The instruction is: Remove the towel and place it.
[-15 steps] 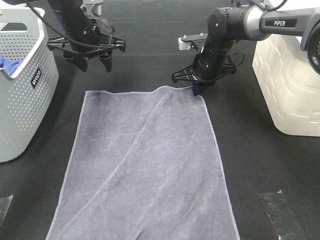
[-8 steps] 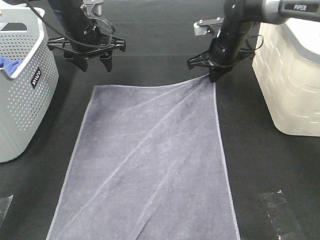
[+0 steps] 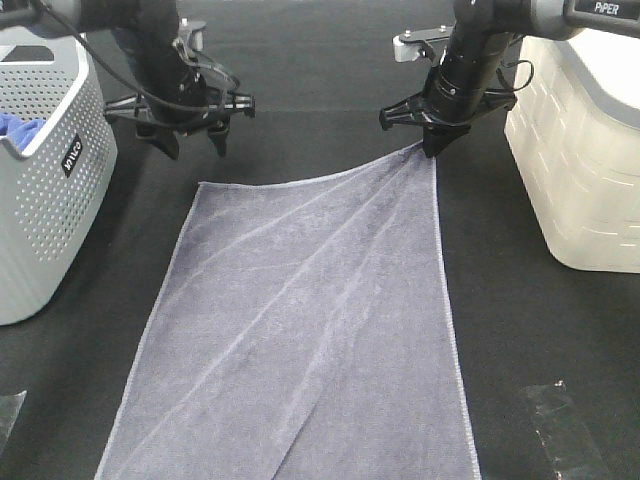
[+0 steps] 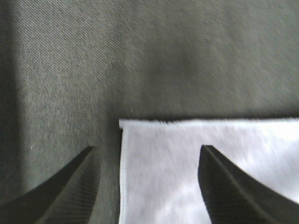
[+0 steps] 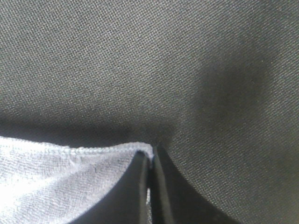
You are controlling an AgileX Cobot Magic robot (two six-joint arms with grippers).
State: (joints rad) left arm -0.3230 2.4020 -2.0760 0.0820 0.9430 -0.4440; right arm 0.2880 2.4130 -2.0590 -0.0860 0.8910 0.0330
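The greyish-lavender towel (image 3: 300, 330) lies spread on the black table, running from the front edge toward the back. My right gripper (image 3: 430, 150) is shut on the towel's far right corner (image 5: 117, 154) and holds it pulled up and back, with creases fanning from it. My left gripper (image 3: 190, 148) is open and empty, hovering just above and behind the towel's far left corner (image 4: 128, 126); its fingers (image 4: 70, 186) straddle that corner without touching it.
A grey perforated basket (image 3: 40, 190) with a bright blue cloth (image 3: 20, 127) inside stands at the left. A cream basket (image 3: 580, 160) stands at the right, close to my right arm. A strip of clear tape (image 3: 555, 420) lies at the front right.
My right gripper has pulled the towel's far right corner back and to the right, stretching the cloth. My left gripper has dropped lower toward the far left corner.
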